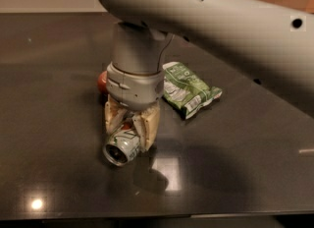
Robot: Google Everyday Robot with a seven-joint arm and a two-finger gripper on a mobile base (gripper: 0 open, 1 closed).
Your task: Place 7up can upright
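The 7up can (121, 146) is silver with green markings and lies on its side, its open end facing the lower left. My gripper (130, 132) points straight down over it, with one tan finger on each side of the can, shut on it. The can is at the dark tabletop (54, 138) or just above it; I cannot tell whether it touches. The big grey arm crosses the top of the view from the right and hides the table behind it.
A green-and-white crinkled snack bag (189, 89) lies on the table just right of and behind the gripper. A small red round thing (102, 80) peeks out behind the wrist on the left. The table's front edge runs along the bottom of the view.
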